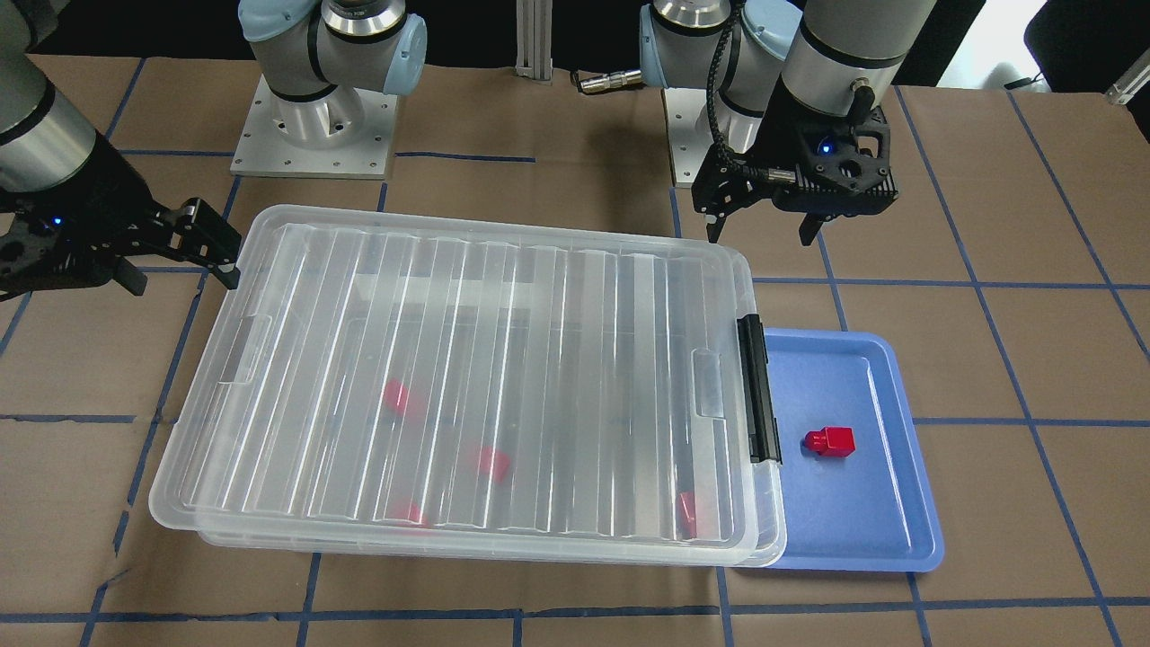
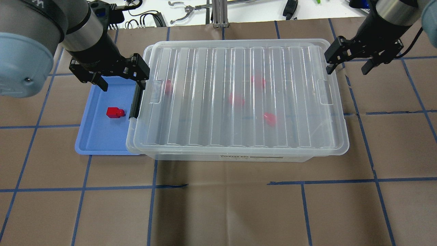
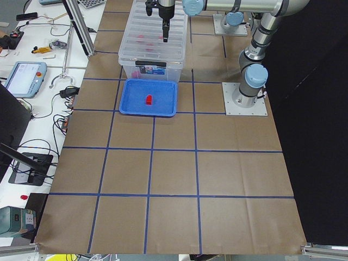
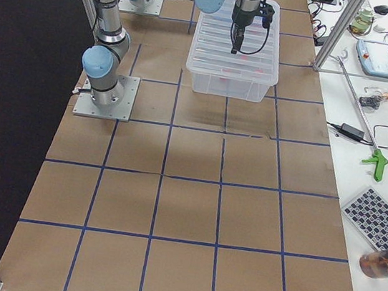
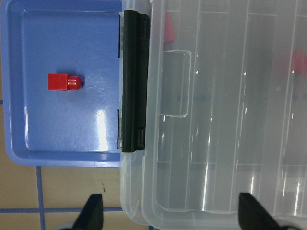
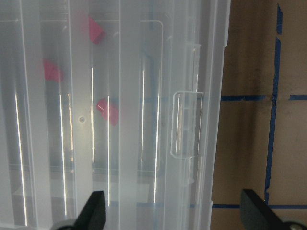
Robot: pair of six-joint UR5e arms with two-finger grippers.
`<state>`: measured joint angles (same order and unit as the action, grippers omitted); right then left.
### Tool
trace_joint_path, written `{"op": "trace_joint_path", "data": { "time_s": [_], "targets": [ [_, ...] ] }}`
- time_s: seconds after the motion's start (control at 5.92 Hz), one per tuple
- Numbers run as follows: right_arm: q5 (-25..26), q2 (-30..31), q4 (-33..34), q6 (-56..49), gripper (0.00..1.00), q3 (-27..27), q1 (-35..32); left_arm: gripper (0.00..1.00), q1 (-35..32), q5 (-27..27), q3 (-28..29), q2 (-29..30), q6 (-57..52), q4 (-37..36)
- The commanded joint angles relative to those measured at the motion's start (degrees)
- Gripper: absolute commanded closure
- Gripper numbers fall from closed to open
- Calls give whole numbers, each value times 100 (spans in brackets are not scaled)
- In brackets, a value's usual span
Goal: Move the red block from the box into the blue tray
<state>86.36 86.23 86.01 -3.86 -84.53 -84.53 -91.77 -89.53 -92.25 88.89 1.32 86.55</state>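
The block [image 1: 830,441] is lying in the tray [image 1: 885,530], just beside the lidded box [image 1: 539,296], so the placing is looking finished; the next move is calling only for the arms to pull clear. The left end effector [image 1: 762,235] is hovering wide open near the latch [image 1: 759,386], and the right end effector [image 1: 182,275] is hovering wide open at the opposite end

The brown taped table [image 2: 218,212] carries the box [image 2: 239,99] with the blue tray [image 2: 102,136] alongside
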Motion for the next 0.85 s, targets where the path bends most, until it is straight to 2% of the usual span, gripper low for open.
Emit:
{"op": "trace_joint_path", "data": {
  "time_s": [0.0, 0.17, 0.68],
  "targets": [
    [83, -1, -452, 935, 0, 366, -501, 2, 10, -3, 5, 6, 0, 20],
    [257, 26, -444, 1209, 0, 367, -747, 2, 10, -11, 23, 32, 0, 11],
    [338, -10, -409, 1107, 0, 341, -697, 2, 10, -11, 32, 6, 0, 3]
  ]
}}
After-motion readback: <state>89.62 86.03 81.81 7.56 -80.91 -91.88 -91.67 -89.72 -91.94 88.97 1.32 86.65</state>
